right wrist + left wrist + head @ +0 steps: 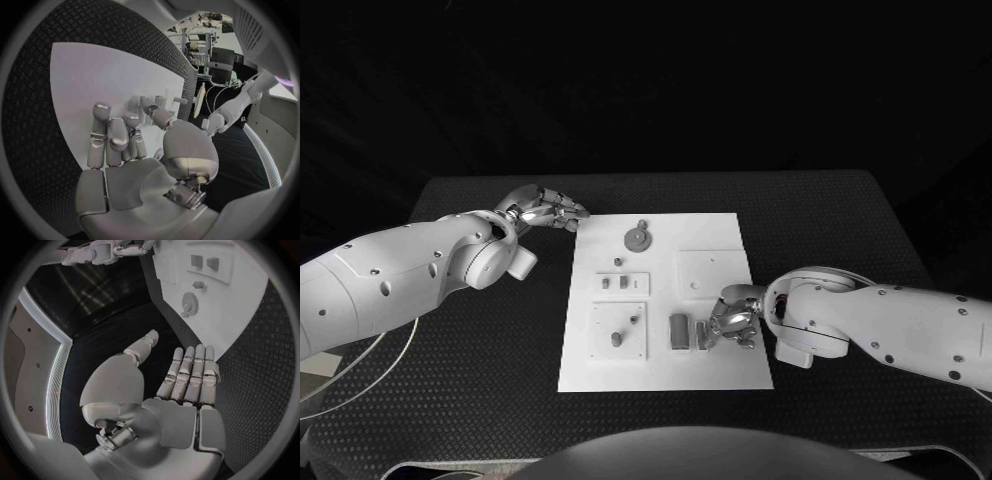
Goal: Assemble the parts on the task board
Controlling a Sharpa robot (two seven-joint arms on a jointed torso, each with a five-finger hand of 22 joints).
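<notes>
The white task board (711, 372) lies in the middle of the black table. A grey gear (636, 238) lies near its far edge, small grey parts (620, 283) sit at mid-left, and a peg (617, 338) rests in the near-left square. My left hand (548, 210) hovers off the board's far left corner with straight fingers (190, 372) and holds nothing. My right hand (733, 318) is raised over the board's near right area, beside an upright grey block (679, 331). Its fingers (115, 135) curl toward the thumb close to small parts (164, 101); whether they pinch one is hidden.
A raised white square (708, 272) occupies the board's right middle, just beyond my right hand. Black mat (834, 230) surrounds the board on all sides. The left wrist view shows the gear (189, 303) and the board (244, 315) ahead of the left fingers.
</notes>
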